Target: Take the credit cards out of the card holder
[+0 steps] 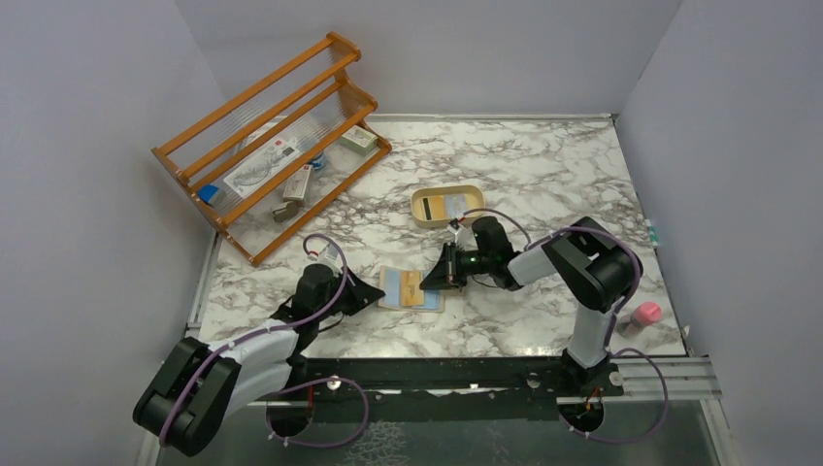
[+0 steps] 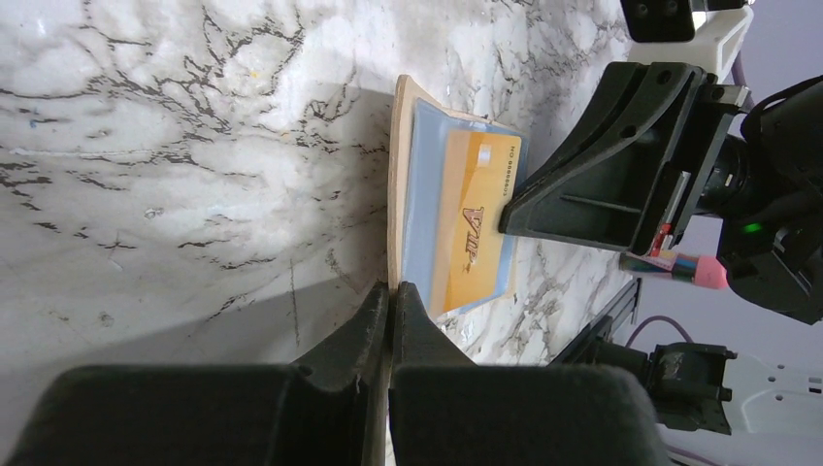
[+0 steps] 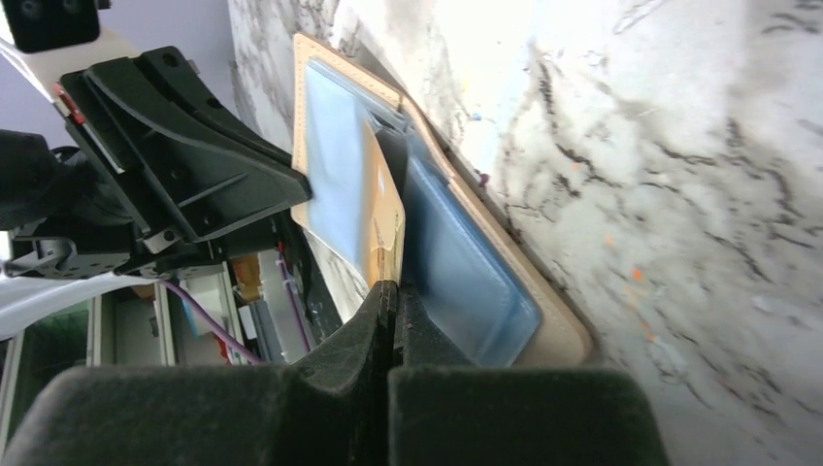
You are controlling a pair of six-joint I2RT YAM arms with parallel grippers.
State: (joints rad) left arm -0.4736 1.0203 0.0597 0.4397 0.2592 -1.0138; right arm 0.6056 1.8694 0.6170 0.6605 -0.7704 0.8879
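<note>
Left fingers: shut on edge of open wallet, flat on table. Right fingers: pinching orange card, seemingly part-out. Striped card already in tray; orange card left.

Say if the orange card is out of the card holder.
No, the orange card lies against the card holder's blue inside, pinched by the right gripper.

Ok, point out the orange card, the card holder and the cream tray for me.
orange card (image 2: 476, 228): left wrist view, middle of its printed face.
card holder (image 2: 425, 184): left wrist view, light blue inner lining.
cream tray (image 1: 415, 206): top external view, left rim.
</note>
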